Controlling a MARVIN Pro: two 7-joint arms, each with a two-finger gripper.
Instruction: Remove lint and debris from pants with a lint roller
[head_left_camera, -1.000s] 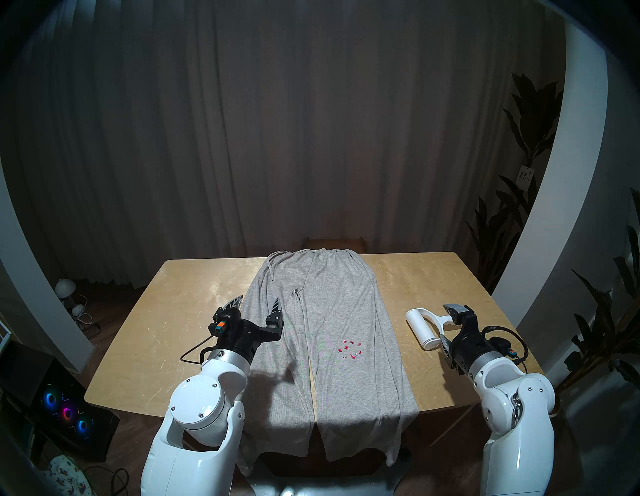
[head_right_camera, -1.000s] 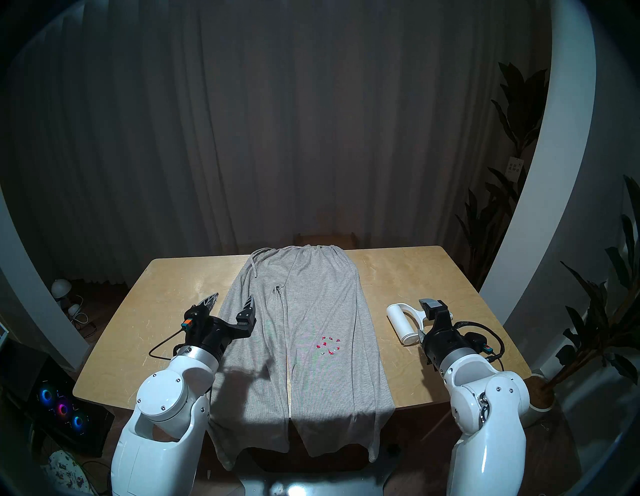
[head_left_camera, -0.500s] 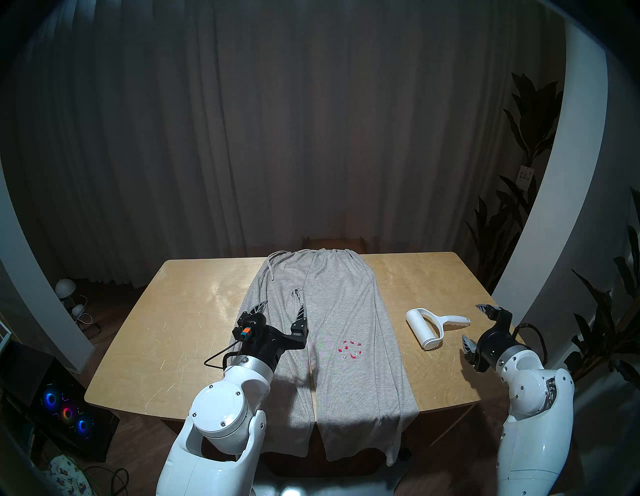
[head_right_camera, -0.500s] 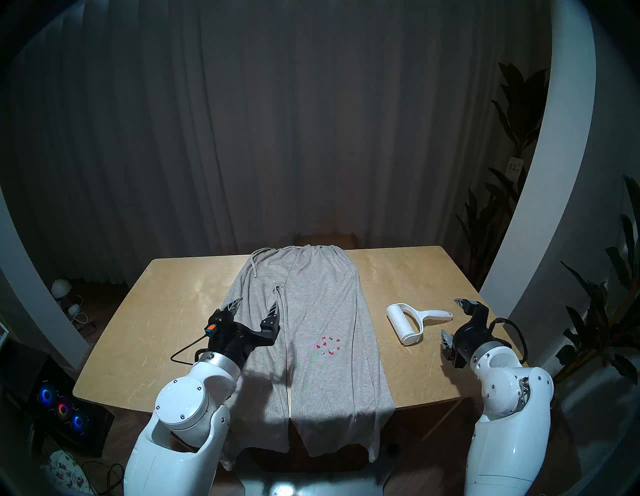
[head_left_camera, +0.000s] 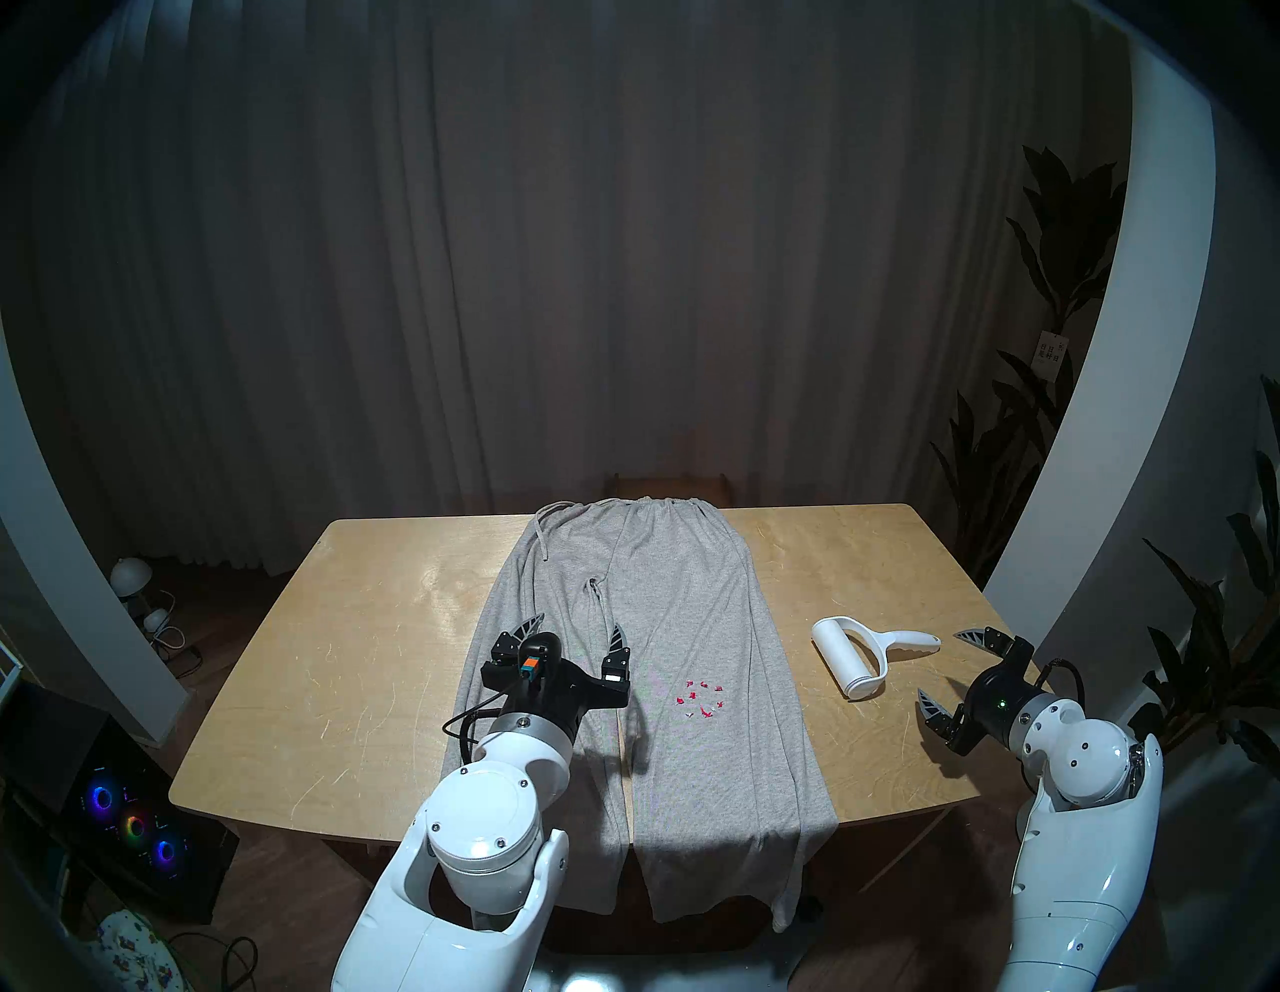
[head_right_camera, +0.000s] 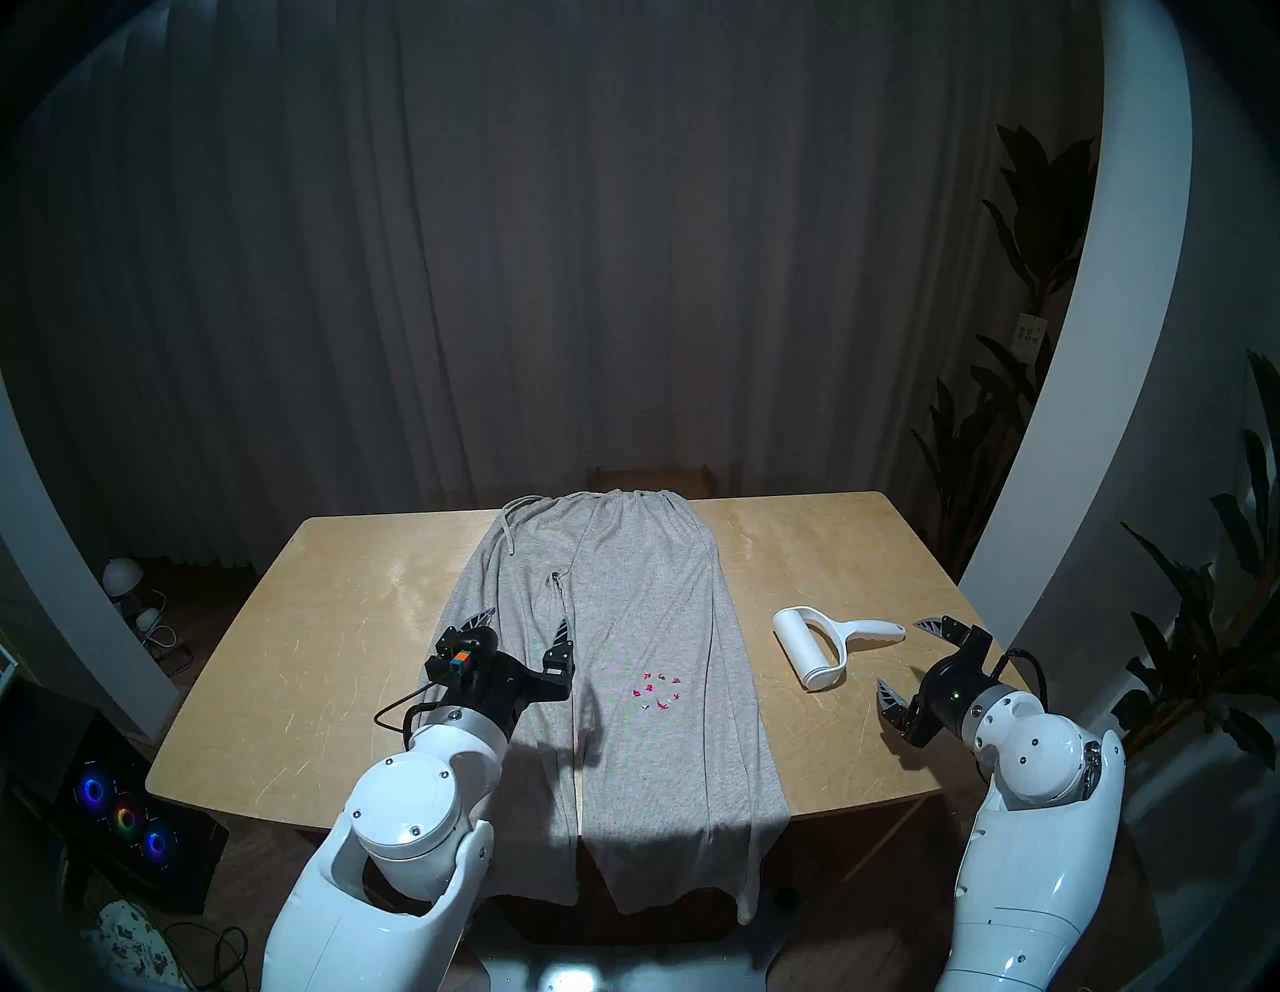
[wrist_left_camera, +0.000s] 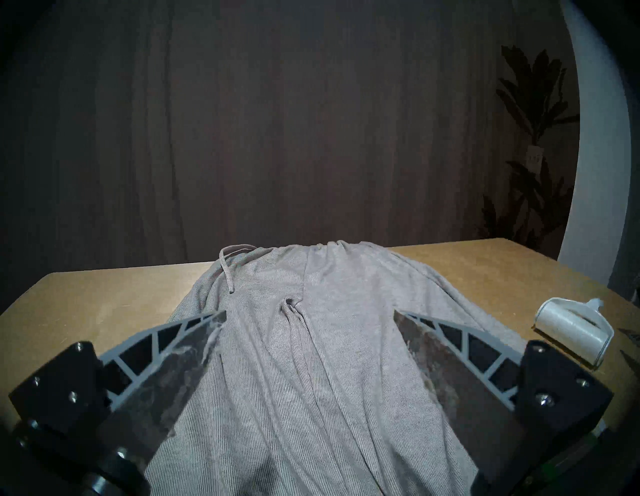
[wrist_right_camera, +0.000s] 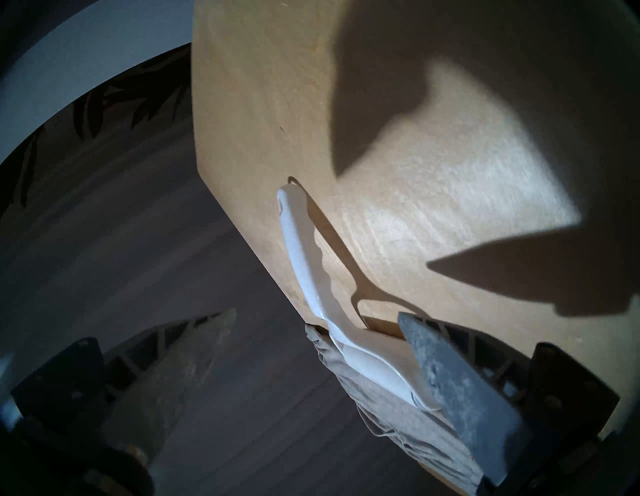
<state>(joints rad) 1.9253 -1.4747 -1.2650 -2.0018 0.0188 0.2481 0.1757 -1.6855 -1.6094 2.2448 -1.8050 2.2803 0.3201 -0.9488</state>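
The light grey pants (head_left_camera: 644, 665) lie spread down the middle of the wooden table (head_left_camera: 360, 623), with the lint and debris (head_left_camera: 701, 698) on the right leg. The lint roller (head_left_camera: 859, 654) lies on the table right of them. The left gripper (head_left_camera: 571, 632) hovers over the left leg, jaws apart and empty; the right gripper (head_left_camera: 952, 668), spread wide and empty, sits just right of the roller's handle.

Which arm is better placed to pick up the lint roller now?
The right. Its open end effector sits just beside the lint roller handle, above the table. The left end effector, also open, hovers over the pants, farther away.
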